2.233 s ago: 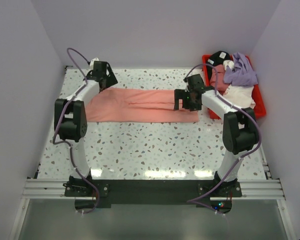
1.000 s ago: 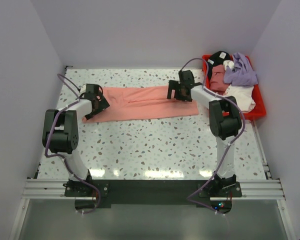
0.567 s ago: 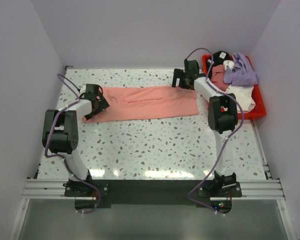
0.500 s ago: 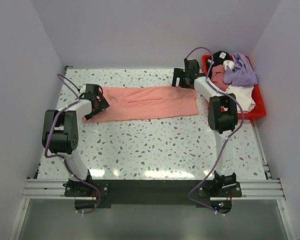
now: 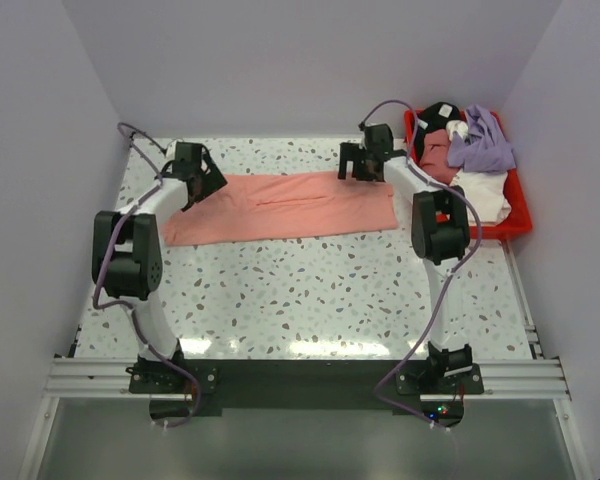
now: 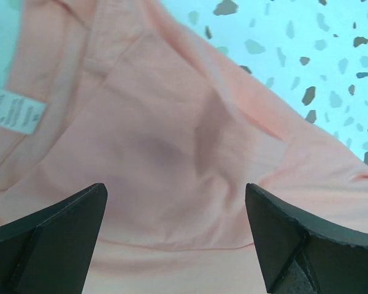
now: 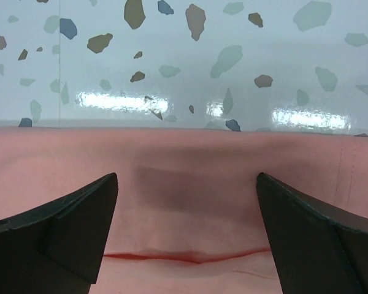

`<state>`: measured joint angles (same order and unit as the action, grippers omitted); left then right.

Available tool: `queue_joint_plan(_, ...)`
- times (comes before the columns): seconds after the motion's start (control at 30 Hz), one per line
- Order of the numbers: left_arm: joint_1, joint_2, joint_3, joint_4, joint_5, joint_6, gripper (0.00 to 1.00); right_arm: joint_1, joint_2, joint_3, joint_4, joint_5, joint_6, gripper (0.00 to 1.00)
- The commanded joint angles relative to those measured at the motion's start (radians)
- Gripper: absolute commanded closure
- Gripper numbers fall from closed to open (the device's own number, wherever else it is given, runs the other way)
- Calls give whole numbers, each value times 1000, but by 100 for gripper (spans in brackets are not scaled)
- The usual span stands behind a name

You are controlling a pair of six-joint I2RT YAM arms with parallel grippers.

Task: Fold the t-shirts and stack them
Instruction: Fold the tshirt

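A salmon t-shirt [image 5: 280, 205], folded into a long band, lies flat across the back half of the speckled table. My left gripper [image 5: 195, 172] hovers open over its far left corner; the left wrist view shows the pink cloth [image 6: 172, 141] and a white label [image 6: 15, 113] between spread fingers [image 6: 55, 236]. My right gripper [image 5: 358, 165] hangs open over the shirt's far edge near its right end. In the right wrist view that edge [image 7: 184, 138] runs straight across, with a fold line [image 7: 190, 257] close to the fingertips [image 7: 319, 233]. Neither gripper holds anything.
A red bin [image 5: 495, 232] stands at the back right. It holds a lavender shirt [image 5: 482, 140], a dusty rose one [image 5: 438, 155], a white one [image 5: 480, 190] and a black one [image 5: 440, 112]. Walls close in the table [image 5: 310, 290] on three sides.
My left gripper has moved from the shirt's near left end up to its far left corner. My right gripper went back to the far edge, then slid slightly left. The shirt's right end has shifted slightly back.
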<state>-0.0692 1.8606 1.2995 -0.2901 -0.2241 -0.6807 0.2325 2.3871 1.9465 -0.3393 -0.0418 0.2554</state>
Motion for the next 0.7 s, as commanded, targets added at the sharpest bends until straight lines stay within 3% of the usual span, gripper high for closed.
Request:
queue_joint_plan(0.0,-23,101,96,-6,63,-13,0,4,-20,-59,-18,-9,13,1)
queue_joint_plan(0.07,-24,181,130,-17,71,-16,0,4,-69,-145,23,-4,27,1)
queue_joint_plan(0.3,-70,420,401,-81,97,0,0,25,-412,-678,57,-49,159,1)
queue_joint_plan(0.4,-150,534,573,-115,117,6,0,111,-584,-886,66,-12,225,1)
queue_joint_plan(0.57,-230,761,944,-189,156,17,0,371,-834,-1147,28,-29,353,1)
queue_joint_plan(0.67,-257,807,991,-128,233,0,0,539,-917,-1216,45,-99,416,1)
